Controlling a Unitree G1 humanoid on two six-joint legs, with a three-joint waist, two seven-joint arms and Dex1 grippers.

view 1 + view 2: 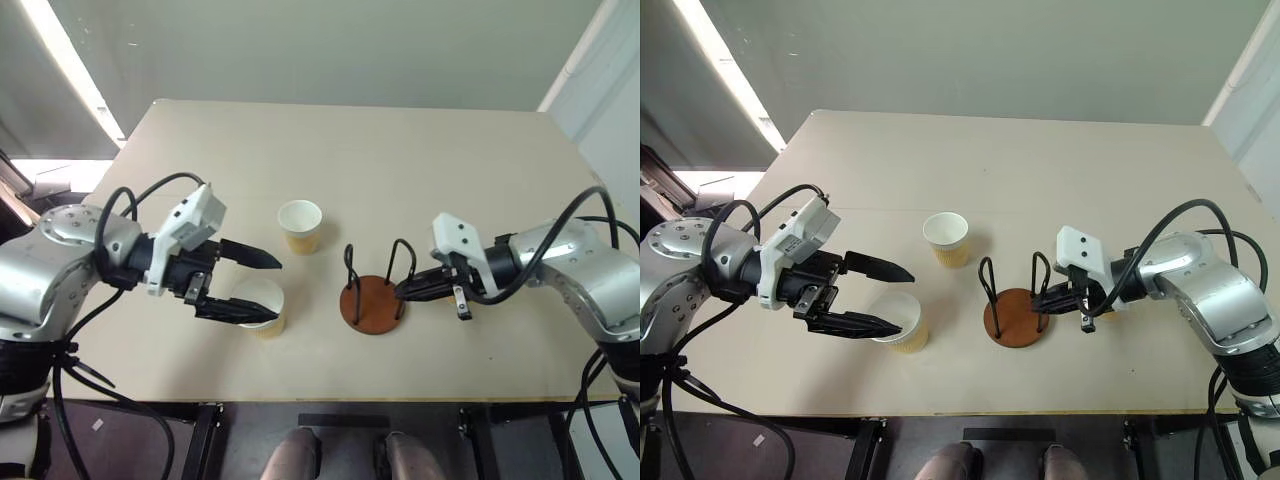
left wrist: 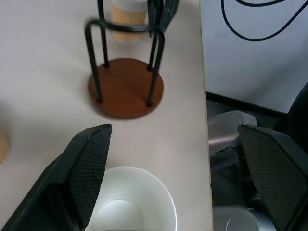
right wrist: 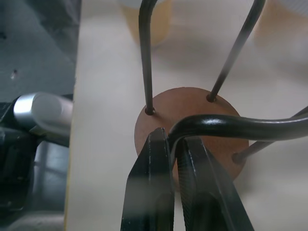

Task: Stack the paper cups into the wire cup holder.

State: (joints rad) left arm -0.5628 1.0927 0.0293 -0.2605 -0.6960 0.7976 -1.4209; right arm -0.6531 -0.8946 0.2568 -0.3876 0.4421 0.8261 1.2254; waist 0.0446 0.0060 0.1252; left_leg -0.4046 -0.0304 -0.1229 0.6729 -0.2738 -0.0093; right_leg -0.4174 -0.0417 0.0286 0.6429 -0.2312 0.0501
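right gripper (image 1: 402,291) clenched on the near loop of the wire cup holder (image 1: 371,303), steadying it. left gripper (image 1: 262,288) released, jaws hovering above the paper cup (image 1: 262,305) just left of the holder. next: right gripper lets go of the holder and goes to the right-hand cup.

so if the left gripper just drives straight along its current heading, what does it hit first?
Most likely the wire cup holder: the open left gripper is above the nearest paper cup's rim, so it would pass over that cup. Beyond it lies the wire cup holder, which the right gripper pinches by one loop. Depth is uncertain.
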